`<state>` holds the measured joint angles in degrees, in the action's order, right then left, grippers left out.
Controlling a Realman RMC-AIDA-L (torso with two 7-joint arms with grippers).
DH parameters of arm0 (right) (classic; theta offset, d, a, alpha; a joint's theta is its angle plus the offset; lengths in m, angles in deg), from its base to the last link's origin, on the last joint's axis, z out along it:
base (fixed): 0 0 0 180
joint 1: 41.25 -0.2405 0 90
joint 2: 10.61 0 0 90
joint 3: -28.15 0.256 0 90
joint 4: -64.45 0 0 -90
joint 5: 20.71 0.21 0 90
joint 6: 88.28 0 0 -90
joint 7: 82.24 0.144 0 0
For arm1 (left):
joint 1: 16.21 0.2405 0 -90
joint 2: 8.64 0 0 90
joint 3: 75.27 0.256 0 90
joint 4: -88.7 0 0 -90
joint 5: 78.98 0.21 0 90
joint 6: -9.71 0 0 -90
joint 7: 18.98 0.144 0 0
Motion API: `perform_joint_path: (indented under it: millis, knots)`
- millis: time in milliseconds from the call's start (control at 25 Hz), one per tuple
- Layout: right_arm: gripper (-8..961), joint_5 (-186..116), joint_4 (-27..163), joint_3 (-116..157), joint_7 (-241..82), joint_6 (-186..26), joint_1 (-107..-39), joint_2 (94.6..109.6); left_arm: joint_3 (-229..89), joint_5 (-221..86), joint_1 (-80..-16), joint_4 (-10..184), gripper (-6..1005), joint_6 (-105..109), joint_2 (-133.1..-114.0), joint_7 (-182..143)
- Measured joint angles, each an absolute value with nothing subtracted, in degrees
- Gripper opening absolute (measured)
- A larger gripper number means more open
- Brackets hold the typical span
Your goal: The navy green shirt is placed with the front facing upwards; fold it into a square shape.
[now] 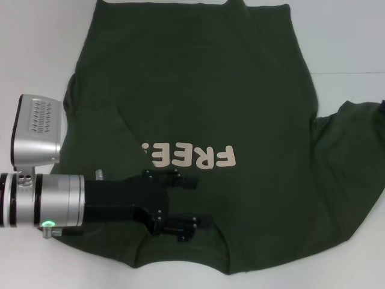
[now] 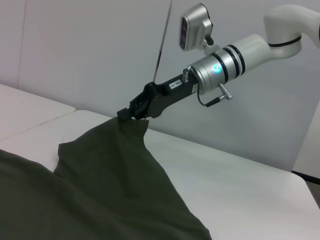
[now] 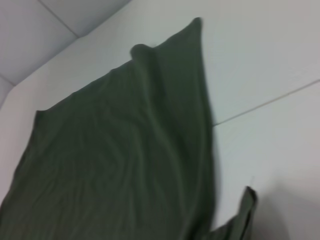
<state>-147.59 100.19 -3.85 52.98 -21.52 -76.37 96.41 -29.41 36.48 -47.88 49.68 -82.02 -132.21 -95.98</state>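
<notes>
light: bright, even | shadows: faint on desk (image 3: 280, 60) | blur: right wrist view soft | glare: none

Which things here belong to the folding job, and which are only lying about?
Belong to the job:
- navy green shirt
- left gripper, open above the shirt
- right gripper, pinching the shirt's edge

Only there:
- white table, nothing else on it

White smooth tabletop (image 1: 349, 54), pale grey wall (image 2: 90, 45) behind.
A thin dark seam line (image 3: 280, 97) is seen running across the tabletop; a vertical joint is seen in the wall panels.
</notes>
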Motion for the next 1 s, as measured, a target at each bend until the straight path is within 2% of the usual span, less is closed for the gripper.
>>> perform_joint_path:
  millis: [80,200,640,680,840,1000]
  knots:
    - [8,-147.6,100.6,-4.6,53.0,-20.6,-77.3,96.55,-29.5,36.4,-48.0,49.7,878,-81.9,-132.21,-96.0]
    - [9,-147.6,101.2,-6.5,53.0,-19.2,-79.1,97.55,-29.6,36.4,-48.1,49.7,878,-81.7,-132.21,-96.4]
    - [10,-147.3,101.5,-12.3,49.2,-21.4,-87.9,104.39,-29.6,36.3,-48.8,49.7,877,-80.7,-132.21,-97.3]
    - [10,-147.3,101.5,-12.3,48.8,-21.6,-88.2,104.67,-29.6,36.3,-48.9,49.8,878,-80.4,-132.23,-97.6]
    - [163,-146.9,101.5,-12.0,48.4,-21.9,-88.2,104.90,-29.6,36.3,-48.9,49.8,878,-80.4,-132.28,-98.1]
    - [289,-144.3,101.6,-11.9,48.4,-21.9,-86.4,103.96,-29.6,36.3,-48.6,49.7,878,-80.4,-132.29,-98.1]
